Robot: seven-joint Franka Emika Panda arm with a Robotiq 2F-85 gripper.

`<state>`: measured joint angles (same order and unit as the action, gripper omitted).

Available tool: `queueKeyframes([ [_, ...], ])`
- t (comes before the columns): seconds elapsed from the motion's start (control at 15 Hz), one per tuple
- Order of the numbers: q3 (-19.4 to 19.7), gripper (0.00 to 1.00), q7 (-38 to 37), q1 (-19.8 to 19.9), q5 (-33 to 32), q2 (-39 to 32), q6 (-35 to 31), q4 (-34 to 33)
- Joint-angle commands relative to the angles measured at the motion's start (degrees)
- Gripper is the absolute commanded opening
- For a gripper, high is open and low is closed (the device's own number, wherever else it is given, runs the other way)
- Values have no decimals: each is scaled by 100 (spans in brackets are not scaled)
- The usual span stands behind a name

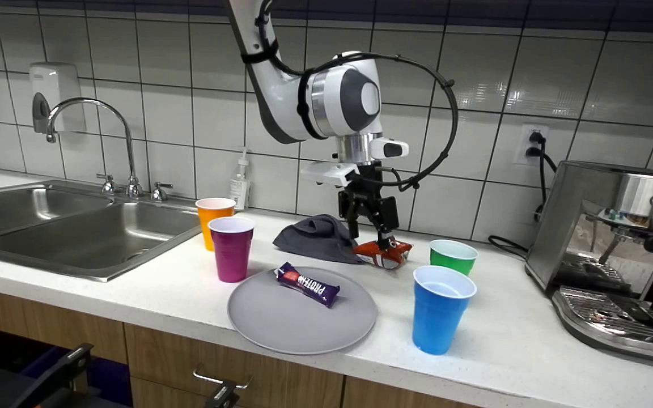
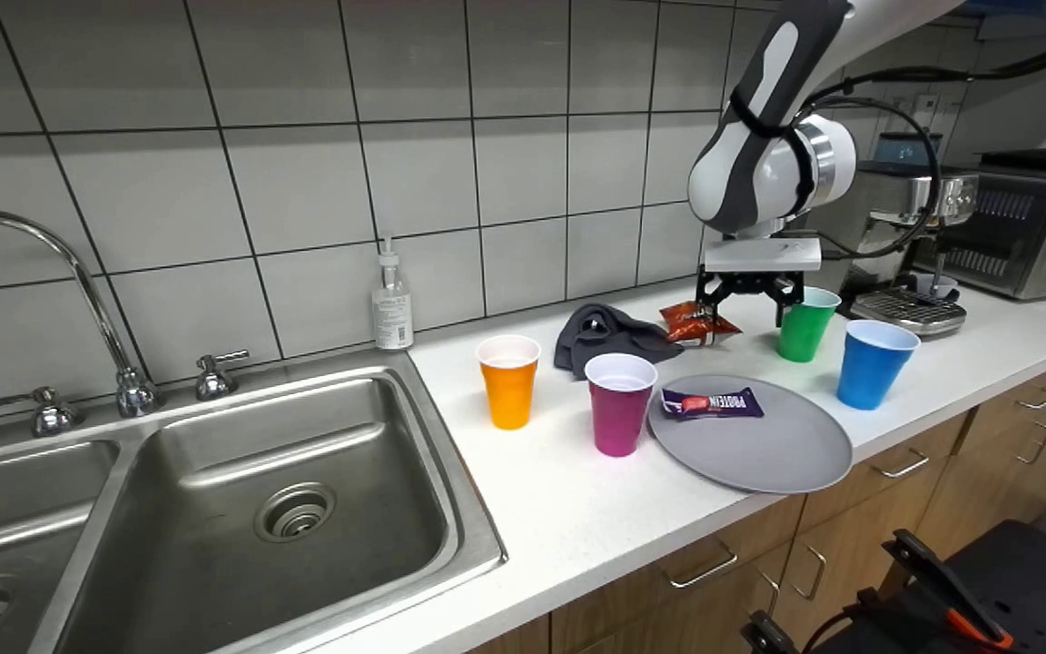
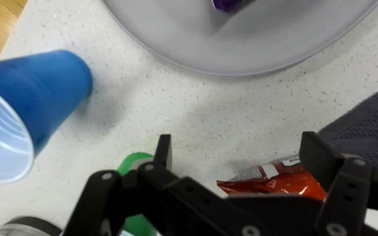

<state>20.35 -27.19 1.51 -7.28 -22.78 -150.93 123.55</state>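
My gripper [image 3: 237,144] is open and empty, pointing down above the counter; it also shows in both exterior views [image 1: 369,235] [image 2: 745,313]. Nearest to it is a shiny red snack bag [image 1: 389,259], lying below the fingers [image 2: 691,322]; in the wrist view the bag [image 3: 281,183] is partly hidden by the gripper. A dark grey cloth [image 1: 315,241] lies crumpled beside the bag. A green cup [image 1: 452,258] stands on the other side; in the wrist view the left finger partly covers it [image 3: 133,160]. Whether a finger touches the bag I cannot tell.
A grey plate [image 1: 292,328] bears a purple protein bar [image 1: 306,285]. A blue cup [image 1: 440,317], a magenta cup [image 1: 231,255] and an orange cup [image 1: 213,218] stand around it. A sink [image 2: 296,436], a pump bottle [image 2: 392,309] and an espresso machine [image 1: 615,255] are farther out.
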Motion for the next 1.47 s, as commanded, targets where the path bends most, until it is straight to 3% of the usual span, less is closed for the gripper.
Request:
queueKeyframes([
  [0.0, 337, 100, -1056, -438, -363, 448, -246, 731],
  [0.27, 527, 100, -2228, -762, -687, 509, -384, 1114],
  [0.67, 496, 100, -3563, -1037, -973, 475, -463, 1426],
  [1.4, 156, 100, -4709, -1044, -747, 410, -634, 1712],
])
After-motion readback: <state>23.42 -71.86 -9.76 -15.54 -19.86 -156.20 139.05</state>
